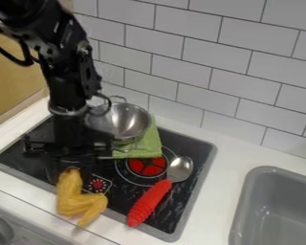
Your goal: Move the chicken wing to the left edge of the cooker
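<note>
Currently: Wing Grasped, Placement Outstanding

The wing (79,198) is at the front edge of the cooker (195,192), left of the middle in the view. Its bent lower end overlaps the front rim and the strip of counter (227,184) nearest the camera. The gripper (72,177) is above it, closed on the wing's upper end, with one finger on each side.

Status of the procedure:
1. Grasp: judged complete.
2. Transfer to the left edge: not complete. The left edge is taken to be the short side at the left of the view; the wing is apart from it.
3. Release: outstanding.

Next action, as judged: shift the wing toward the left edge, lower it until supported, then open the gripper. Caution: the lower end may catch on the rim, or the wing may tip off the front.

Farther back, the spoon (149,203) lies to the right of the wing, its bowl near the red burner (147,166). Beyond are the green cloth (145,143) and the pot (128,119).
</note>
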{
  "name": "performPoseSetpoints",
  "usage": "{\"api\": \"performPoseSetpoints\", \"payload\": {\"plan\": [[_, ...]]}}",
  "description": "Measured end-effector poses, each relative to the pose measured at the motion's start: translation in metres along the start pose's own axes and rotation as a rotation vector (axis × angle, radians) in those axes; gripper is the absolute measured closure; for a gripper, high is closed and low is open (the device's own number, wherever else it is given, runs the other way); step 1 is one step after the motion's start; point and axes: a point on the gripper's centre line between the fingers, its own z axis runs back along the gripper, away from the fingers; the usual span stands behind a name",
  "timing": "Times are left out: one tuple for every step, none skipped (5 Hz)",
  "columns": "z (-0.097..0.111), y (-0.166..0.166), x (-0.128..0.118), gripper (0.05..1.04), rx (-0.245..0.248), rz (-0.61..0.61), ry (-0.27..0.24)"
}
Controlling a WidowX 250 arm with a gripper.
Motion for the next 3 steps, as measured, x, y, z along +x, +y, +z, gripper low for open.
{"api": "performPoseSetpoints", "payload": {"plan": [[0.017,0.017,0.017,0.626,0.028,0.043,-0.003],[0.022,0.029,0.040,0.627,0.049,0.050,-0.002],[0.021,0.043,0.055,0.627,0.073,0.082,0.029]]}}
